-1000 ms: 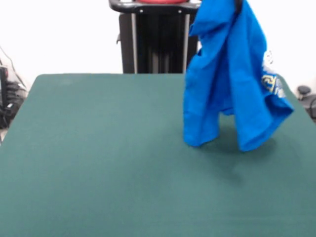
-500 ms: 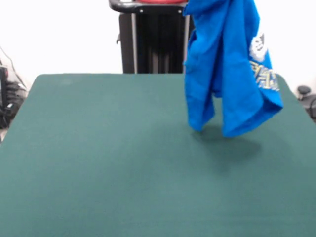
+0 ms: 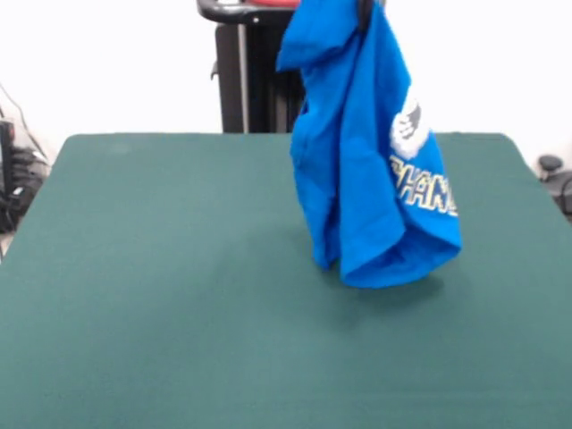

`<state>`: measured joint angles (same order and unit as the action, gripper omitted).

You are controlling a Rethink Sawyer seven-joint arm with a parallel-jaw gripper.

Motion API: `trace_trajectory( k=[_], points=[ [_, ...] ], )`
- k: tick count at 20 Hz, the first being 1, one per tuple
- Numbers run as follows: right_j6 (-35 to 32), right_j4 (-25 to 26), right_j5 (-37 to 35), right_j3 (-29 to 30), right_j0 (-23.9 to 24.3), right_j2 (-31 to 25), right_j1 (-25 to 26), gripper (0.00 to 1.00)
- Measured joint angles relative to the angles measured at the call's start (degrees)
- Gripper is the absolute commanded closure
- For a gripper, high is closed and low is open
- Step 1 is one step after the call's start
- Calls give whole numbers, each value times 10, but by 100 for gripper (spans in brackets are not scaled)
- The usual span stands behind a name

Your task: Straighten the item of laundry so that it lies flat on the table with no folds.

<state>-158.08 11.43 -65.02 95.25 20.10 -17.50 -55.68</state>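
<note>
The item of laundry [image 3: 357, 179], a bright blue T-shirt, hangs bunched in long vertical folds from the top edge of the front view. A white graphic and outlined lettering [image 3: 424, 189] show on its right side. Only a dark tip of my gripper [image 3: 364, 11] peeks out at the top of the cloth, shut on the shirt's upper part. The lower hem hangs right at the green table [image 3: 161, 268], right of centre, with a shadow close under it. I cannot tell whether the hem touches the table.
The black pedestal [image 3: 255, 71] stands behind the table's far edge. Cables and dark gear [image 3: 13, 188] sit off the left side. A small dark object [image 3: 554, 170] lies past the right edge.
The hanging shirt has swung left in the picture and come lower toward the table. It has also turned, so the lettering now faces the camera more.
</note>
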Motion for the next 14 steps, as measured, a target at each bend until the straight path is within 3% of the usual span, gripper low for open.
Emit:
trace_trajectory(
  k=[7,14],
  points=[
    [0,11,33,14,20,1,10,100],
    [0,-22,35,93,41,1,-42,100]
  ],
)
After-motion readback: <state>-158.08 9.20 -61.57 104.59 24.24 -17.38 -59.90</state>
